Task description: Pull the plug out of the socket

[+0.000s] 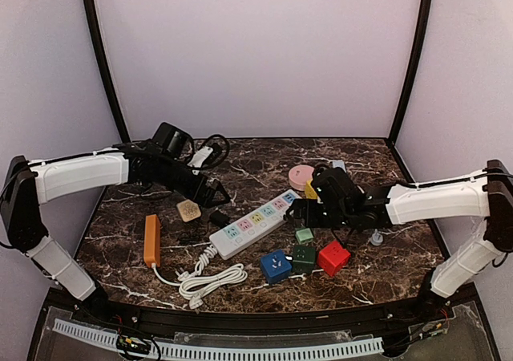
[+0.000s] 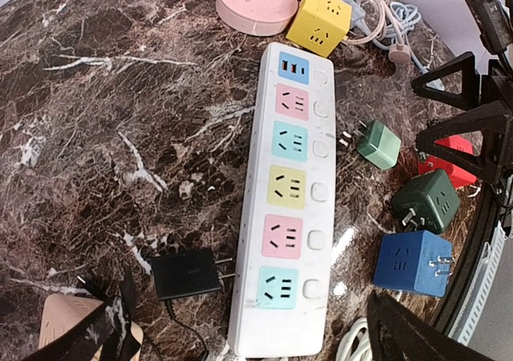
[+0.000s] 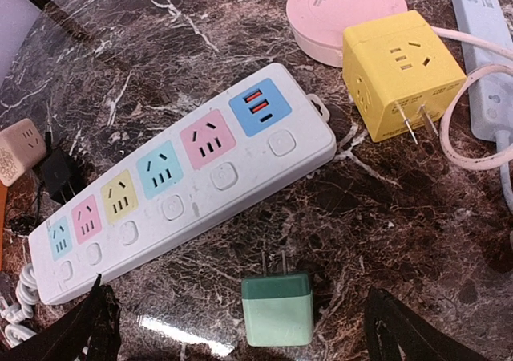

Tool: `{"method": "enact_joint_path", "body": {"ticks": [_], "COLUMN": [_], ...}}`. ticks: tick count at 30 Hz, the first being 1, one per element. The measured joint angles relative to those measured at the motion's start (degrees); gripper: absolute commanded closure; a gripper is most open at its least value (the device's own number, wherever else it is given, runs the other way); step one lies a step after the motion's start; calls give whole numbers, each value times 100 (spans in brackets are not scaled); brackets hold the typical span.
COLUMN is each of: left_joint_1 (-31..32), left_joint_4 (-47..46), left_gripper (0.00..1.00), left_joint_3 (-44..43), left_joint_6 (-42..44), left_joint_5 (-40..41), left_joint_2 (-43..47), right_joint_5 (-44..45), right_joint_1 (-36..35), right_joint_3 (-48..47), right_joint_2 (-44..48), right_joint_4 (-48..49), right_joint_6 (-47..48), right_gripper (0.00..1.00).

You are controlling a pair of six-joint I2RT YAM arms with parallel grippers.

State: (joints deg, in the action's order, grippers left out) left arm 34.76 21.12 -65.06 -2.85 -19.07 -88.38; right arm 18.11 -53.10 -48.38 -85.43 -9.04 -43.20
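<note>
Top view: white strip point(image 1: 252, 223) lay diagonal mid-bench point(image 1: 264, 164). The left gripper point(image 1: 218, 196) hung just off the strip's left flank and the right gripper point(image 1: 296, 210) sat at its far end; jaw state was hard to read from here. Left wrist view: every socket on the strip looked empty. The black adapter point(image 2: 186, 273) lay flat beside the strip's near end, prongs at the strip's edge but not in a socket. The left gripper point(image 2: 252, 313) was spread wide, holding nothing, w/ that near end between its fingers. Right wrist view: the green plug point(image 3: 276, 309) lay on its back just off the strip's switch side, prongs aimed at the strip but apart from it. The right gripper point(image 3: 236, 313) was also spread, nothing held, w/ the plug roughly between its fingers. Judgement: plug looked already out, so the main risk was needless contact. Dropping or closing either gripper could nudge a loose plug into the strip or slide the unanchored strip. Picking the wrong item was also likely, since I couldn't tell which loose plug was the task's.
</note>
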Motion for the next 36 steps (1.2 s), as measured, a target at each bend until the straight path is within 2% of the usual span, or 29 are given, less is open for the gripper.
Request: {"method": "enact_joint_path", "body": {"ticks": [7,17,20,25,31,36], "left_joint_1": [-85,-564,-1010,-2151,-3390,-3670], "left_joint_4": [-286,-439,-483,-896,-2017,-3423], "left_gripper": [1,1,1,1,1,1], "left_joint_3": [181,317,407,737,1943,3230], "left_joint_6": [-92,-197,-205,-328,-669,-741], "left_joint_5": [-103,72,199,345,734,1574], "left_joint_2": [208,531,780,1318,1803,2094], "right_joint_5": [-129,-811,-999,-1427,-1727,-1821], "right_joint_1": [136,1172,1615,2518,3477,4017], "right_joint_3": [2,0,0,2,153,892], "right_joint_2": [214,251,374,643,1099,1860], "right_joint_4": [-31,-74,-85,2,280,1126], "right_joint_6": [457,1451,1753,2179,2485,2710], "right_gripper": [1,1,1,1,2,1]}}
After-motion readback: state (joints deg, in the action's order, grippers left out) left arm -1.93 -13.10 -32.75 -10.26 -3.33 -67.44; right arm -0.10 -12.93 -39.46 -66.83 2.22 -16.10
